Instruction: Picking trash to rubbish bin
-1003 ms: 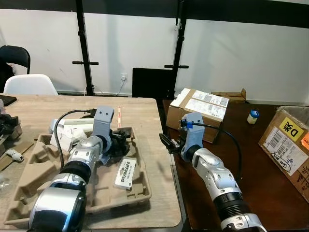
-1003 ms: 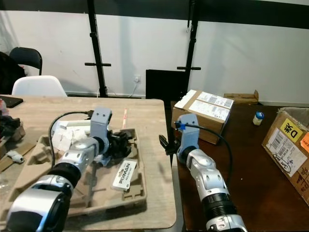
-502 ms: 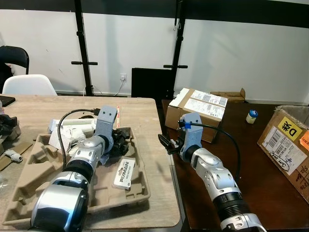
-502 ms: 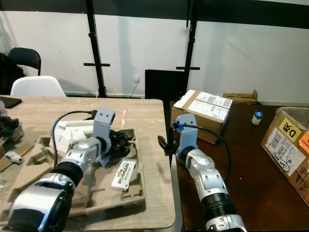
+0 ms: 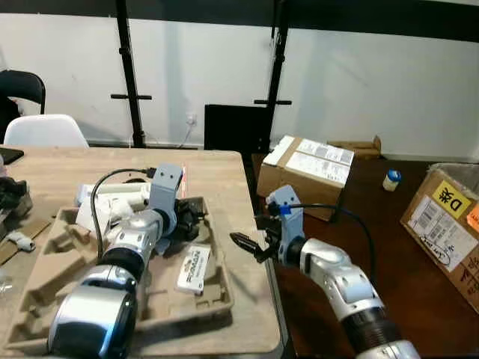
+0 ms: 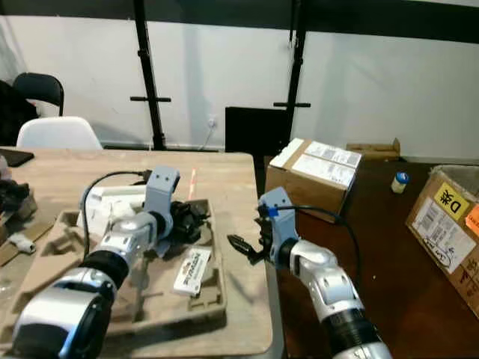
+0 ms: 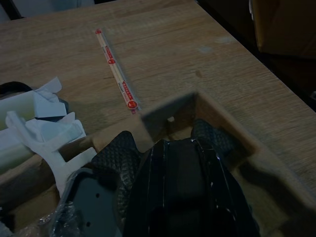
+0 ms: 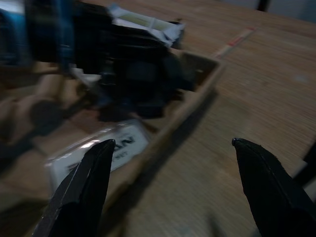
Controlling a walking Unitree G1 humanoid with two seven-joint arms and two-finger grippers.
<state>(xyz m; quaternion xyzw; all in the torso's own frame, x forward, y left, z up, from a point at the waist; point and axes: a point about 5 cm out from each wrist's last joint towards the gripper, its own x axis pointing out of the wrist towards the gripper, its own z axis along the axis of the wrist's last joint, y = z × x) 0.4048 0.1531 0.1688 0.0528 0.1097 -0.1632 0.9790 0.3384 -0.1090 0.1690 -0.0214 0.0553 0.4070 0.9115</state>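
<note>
Trash: a black plastic wad (image 5: 188,217) lies in the far corner of the pulp tray (image 5: 45,292) on the wooden table (image 5: 217,176). The left gripper (image 5: 191,215) is pressed into it, fingers closed around it. Beside the tray's edge hovers the right gripper (image 5: 247,245), fingers spread wide, empty.
</note>
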